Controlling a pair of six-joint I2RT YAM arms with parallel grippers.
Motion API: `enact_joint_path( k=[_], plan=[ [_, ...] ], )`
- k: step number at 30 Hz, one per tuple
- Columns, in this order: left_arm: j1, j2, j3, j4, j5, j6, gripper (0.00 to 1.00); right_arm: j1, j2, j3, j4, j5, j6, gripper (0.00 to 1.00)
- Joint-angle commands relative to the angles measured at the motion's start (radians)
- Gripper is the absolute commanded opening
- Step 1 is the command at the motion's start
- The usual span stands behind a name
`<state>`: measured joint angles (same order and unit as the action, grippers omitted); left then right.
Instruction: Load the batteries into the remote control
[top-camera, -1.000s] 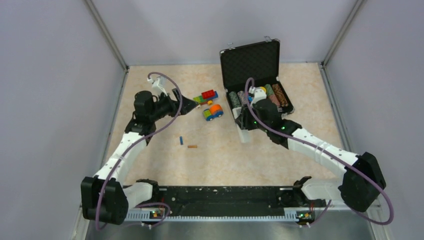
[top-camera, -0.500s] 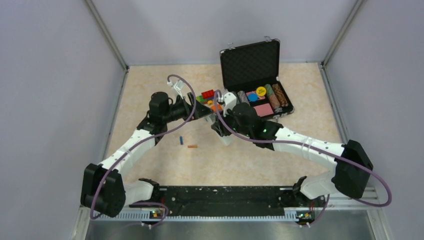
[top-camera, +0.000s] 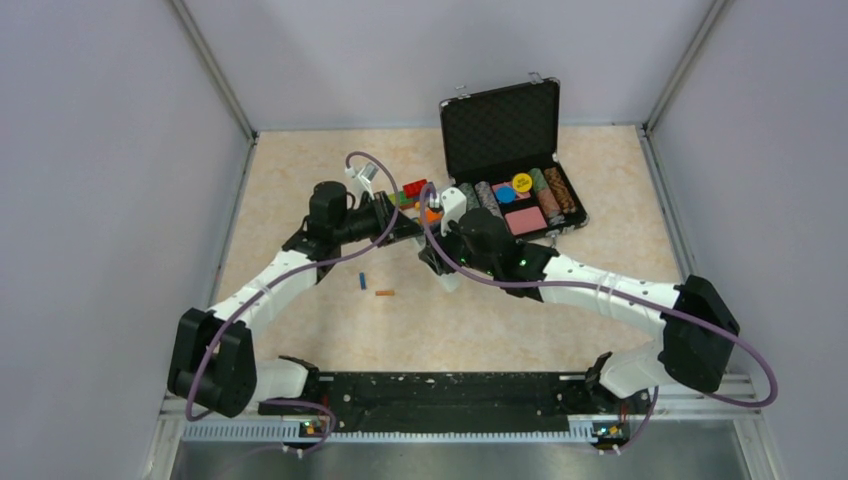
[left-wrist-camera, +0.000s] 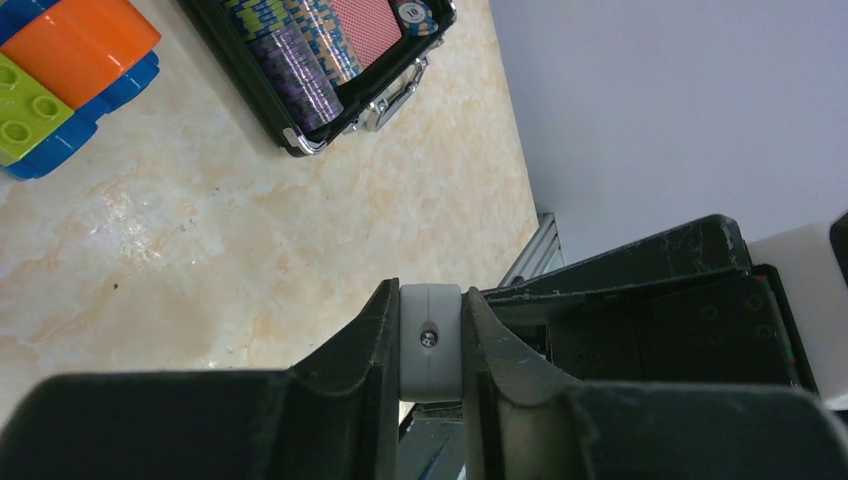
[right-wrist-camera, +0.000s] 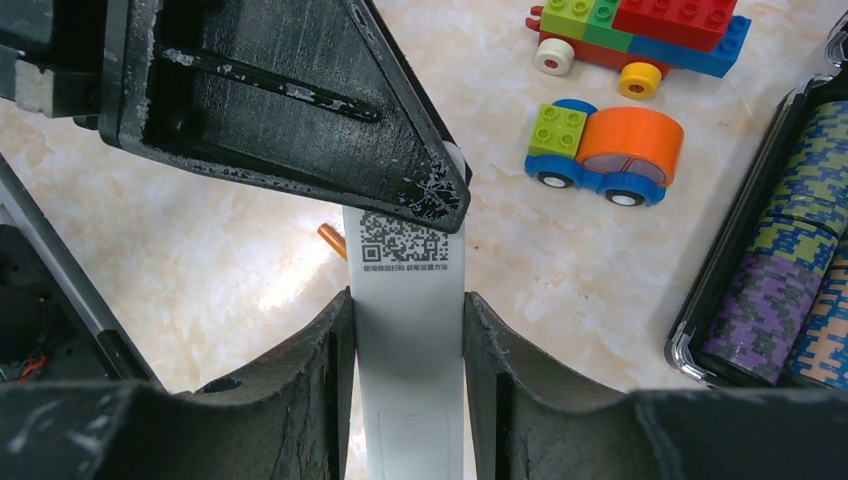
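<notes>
The remote control (right-wrist-camera: 405, 380), a slim white bar with a QR code on its back, is held off the table, and my right gripper (right-wrist-camera: 407, 297) is shut on its sides. My left gripper (left-wrist-camera: 430, 298) is shut on the remote's end face (left-wrist-camera: 430, 345), both fingers touching it. From above, the two grippers meet mid-table, left gripper (top-camera: 415, 232) and right gripper (top-camera: 441, 262), with the remote (top-camera: 449, 277) poking out below. The blue battery (top-camera: 361, 281) and the orange-brown battery (top-camera: 384, 293) lie on the table just left of them. The orange one (right-wrist-camera: 332, 241) peeks out beside the remote.
Two toy vehicles sit behind the grippers: a red-and-blue one (right-wrist-camera: 640, 40) and an orange-and-blue one (right-wrist-camera: 605, 150). An open black case (top-camera: 515, 190) of poker chips stands at the back right. Side walls enclose the table.
My right arm carried the remote left, from near the case to mid-table. My left arm swung right to meet it, and its jaws closed from wide open onto the remote's end.
</notes>
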<state>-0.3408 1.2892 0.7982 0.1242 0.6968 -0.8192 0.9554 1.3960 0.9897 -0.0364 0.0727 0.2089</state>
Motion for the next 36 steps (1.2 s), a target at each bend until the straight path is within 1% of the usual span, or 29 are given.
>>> enact_joint_path(
  k=[1,3,5,7,9,12,14,17,18,19,21,24,26,27,28,29,30,31,33,36],
  plan=[
    [-0.002,0.013,0.042,0.006,0.042,0.01,0.0,0.007,0.007,0.064,0.084,0.055,0.034,0.13],
    [-0.002,0.01,0.051,-0.001,0.044,0.006,0.0,0.006,0.009,0.061,0.085,0.066,0.048,0.23],
    [-0.001,0.005,0.064,-0.019,0.033,0.004,0.0,0.007,0.009,0.059,0.08,0.068,0.057,0.39],
    [0.0,0.001,0.082,-0.04,0.02,0.005,0.0,0.007,0.007,0.051,0.074,0.064,0.062,0.52],
    [-0.001,0.001,0.098,-0.056,0.011,0.001,0.0,0.007,0.006,0.042,0.069,0.044,0.061,0.61],
    [-0.001,0.0,0.117,-0.06,0.015,0.002,0.0,0.008,-0.007,0.003,0.075,0.001,0.057,0.72],
    [-0.001,0.0,0.136,-0.091,0.011,0.038,0.0,0.007,-0.033,-0.042,0.104,0.001,0.058,0.77],
    [0.001,0.001,0.165,-0.169,0.011,0.111,0.0,0.002,-0.057,-0.078,0.106,-0.019,0.057,0.8],
    [0.001,0.003,0.171,-0.178,0.026,0.122,0.0,0.0,-0.055,-0.083,0.1,-0.042,0.054,0.8],
    [0.001,0.006,0.175,-0.181,0.043,0.13,0.0,-0.002,-0.051,-0.083,0.092,-0.056,0.053,0.78],
    [0.001,0.012,0.182,-0.184,0.076,0.135,0.0,-0.002,-0.039,-0.08,0.071,-0.067,0.047,0.68],
    [0.002,0.014,0.183,-0.183,0.099,0.128,0.0,-0.002,-0.043,-0.085,0.074,-0.05,0.037,0.42],
    [0.0,0.015,0.178,-0.174,0.103,0.12,0.02,-0.002,-0.055,-0.093,0.09,-0.029,0.037,0.22],
    [0.001,0.013,0.175,-0.172,0.104,0.117,0.14,-0.002,-0.059,-0.09,0.092,-0.023,0.034,0.16],
    [0.001,0.012,0.17,-0.169,0.105,0.111,0.28,-0.002,-0.06,-0.084,0.092,-0.021,0.028,0.14],
    [0.001,0.006,0.163,-0.159,0.107,0.104,0.45,-0.003,-0.06,-0.078,0.094,-0.02,0.022,0.13],
    [0.001,0.004,0.154,-0.149,0.106,0.093,0.59,-0.002,-0.061,-0.073,0.095,-0.021,0.018,0.13],
    [0.001,-0.001,0.144,-0.136,0.107,0.08,0.66,-0.002,-0.06,-0.063,0.098,-0.024,0.013,0.13],
    [0.001,-0.008,0.123,-0.108,0.11,0.056,0.71,-0.002,-0.045,-0.03,0.086,-0.02,0.002,0.12],
    [0.001,-0.017,0.081,-0.039,0.113,0.0,0.72,-0.002,-0.029,0.001,0.093,-0.032,-0.005,0.11]
  ],
)
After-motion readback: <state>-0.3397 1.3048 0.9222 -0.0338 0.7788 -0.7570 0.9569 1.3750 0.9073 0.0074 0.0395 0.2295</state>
